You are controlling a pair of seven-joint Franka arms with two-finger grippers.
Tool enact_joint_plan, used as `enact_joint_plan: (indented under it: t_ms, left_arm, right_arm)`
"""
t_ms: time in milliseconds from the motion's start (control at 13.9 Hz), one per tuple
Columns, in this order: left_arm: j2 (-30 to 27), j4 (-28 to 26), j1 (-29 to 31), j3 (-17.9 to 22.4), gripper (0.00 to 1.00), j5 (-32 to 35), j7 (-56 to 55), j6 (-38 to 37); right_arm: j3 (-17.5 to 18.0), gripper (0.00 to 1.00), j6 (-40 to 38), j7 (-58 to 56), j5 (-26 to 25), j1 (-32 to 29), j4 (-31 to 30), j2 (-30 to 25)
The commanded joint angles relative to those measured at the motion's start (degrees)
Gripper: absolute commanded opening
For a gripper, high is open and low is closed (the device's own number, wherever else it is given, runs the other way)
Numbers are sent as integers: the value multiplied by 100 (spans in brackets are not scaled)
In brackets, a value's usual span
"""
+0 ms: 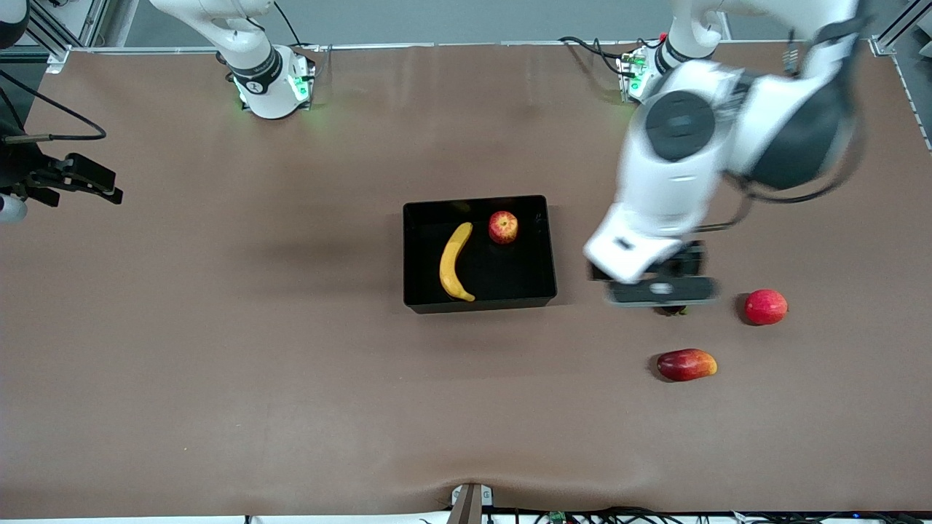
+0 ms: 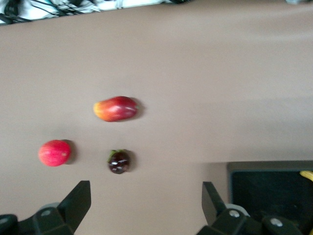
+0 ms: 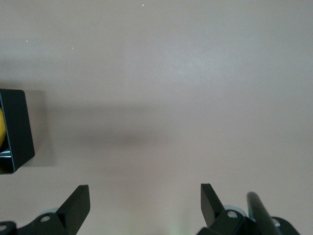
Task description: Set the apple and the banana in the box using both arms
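Note:
The black box point(image 1: 480, 303) stands mid-table. The yellow banana point(image 1: 455, 262) lies in it, and the streaked red apple point(image 1: 503, 227) sits in its corner nearest the left arm's base. My left gripper point(image 1: 662, 291) hangs over the table beside the box, toward the left arm's end. In the left wrist view it point(image 2: 145, 200) is open and empty, with a box corner point(image 2: 271, 188) and the banana's tip point(image 2: 306, 175) at the edge. My right gripper point(image 1: 102, 185) waits at the right arm's end of the table. In the right wrist view it point(image 3: 145, 200) is open and empty over bare table, with the box's wall point(image 3: 17, 129) in sight.
A pinkish-red round fruit point(image 1: 765, 306), a red-and-yellow mango-like fruit point(image 1: 686, 364) and a small dark fruit point(image 1: 673, 310) lie near the left gripper, toward the left arm's end. They also show in the left wrist view: round fruit point(image 2: 54, 152), mango-like fruit point(image 2: 116, 108), dark fruit point(image 2: 119, 161).

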Motion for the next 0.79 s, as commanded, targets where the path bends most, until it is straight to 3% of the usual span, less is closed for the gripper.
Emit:
enact_joint_plan:
  t_ms: [0,288,576,720]
  left_arm:
    - [-590,-313,309,-79,100,-92,108,-163]
    - [-977,-375,1170,-88,100,-952,546,-251]
    - [-1583,-927,1681,-88,100,-1050,1039,-392]
    - [-1830,-1175,1961,-79,100,-1435,1162,-374]
  right_arm:
    - [26,100,-3,-67,-24,-50,-70,-95]
    - [26,100,-12,-67,-24,-41,-78,-95]
    - [26,100,-3,-67,-24,-50,-70,-95]
    - [26,100,-12,-67,-24,-41,-70,-95]
